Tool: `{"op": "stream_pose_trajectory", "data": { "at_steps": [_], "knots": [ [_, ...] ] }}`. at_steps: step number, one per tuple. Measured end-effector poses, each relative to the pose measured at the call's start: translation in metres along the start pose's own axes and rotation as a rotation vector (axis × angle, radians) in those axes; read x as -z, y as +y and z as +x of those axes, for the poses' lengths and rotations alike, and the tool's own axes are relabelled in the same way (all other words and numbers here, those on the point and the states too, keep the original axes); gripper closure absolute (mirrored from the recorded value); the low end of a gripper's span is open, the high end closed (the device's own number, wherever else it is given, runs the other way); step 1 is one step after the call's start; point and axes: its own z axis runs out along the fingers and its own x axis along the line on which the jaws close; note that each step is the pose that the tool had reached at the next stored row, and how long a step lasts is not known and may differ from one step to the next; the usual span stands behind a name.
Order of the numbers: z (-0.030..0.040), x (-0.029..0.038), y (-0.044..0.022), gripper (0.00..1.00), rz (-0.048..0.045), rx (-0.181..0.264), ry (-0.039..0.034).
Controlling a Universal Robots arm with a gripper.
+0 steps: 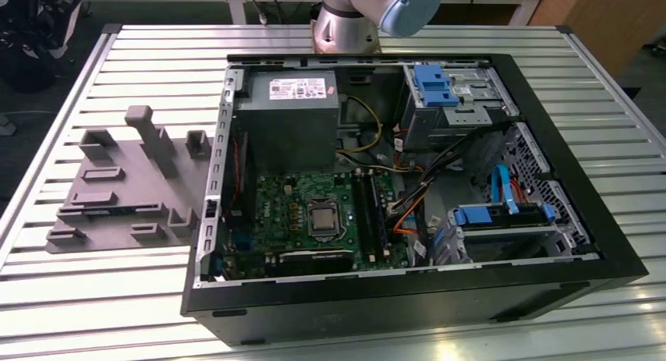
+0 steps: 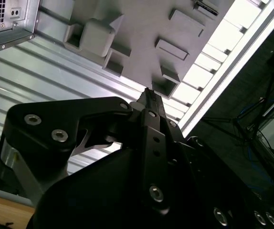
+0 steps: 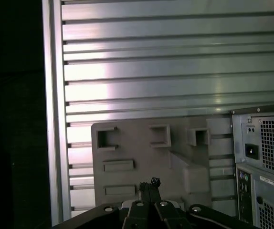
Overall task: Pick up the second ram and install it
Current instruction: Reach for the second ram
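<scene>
The second ram [image 1: 105, 212] shows as a thin dark blue-green strip standing on its long edge in the grey moulded tray [image 1: 125, 170], at the exterior view's left of the open computer case [image 1: 416, 189]. In both wrist views my gripper [image 2: 148, 94] [image 3: 149, 183] hangs high above the tray [image 3: 142, 152] [image 2: 142, 33]. Its two black fingers are pressed together with nothing between them. The black memory sockets [image 1: 366, 209] run along the green motherboard [image 1: 296, 205], beside the processor.
The case stands on a ribbed aluminium table [image 1: 104, 299]. Its rear panel [image 3: 266, 162] with vents and ports lies close beside the tray. The arm's base [image 1: 354, 18] rises at the table's far edge. The table's edge rail [image 3: 53, 109] borders dark floor.
</scene>
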Motion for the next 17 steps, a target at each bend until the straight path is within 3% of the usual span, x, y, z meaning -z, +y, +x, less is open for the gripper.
{"op": "stream_pose_trajectory", "data": {
  "at_steps": [17],
  "knots": [
    [-0.0001,0.0003,-0.0058,0.89,0.0000,0.000,0.0000]
  ]
}}
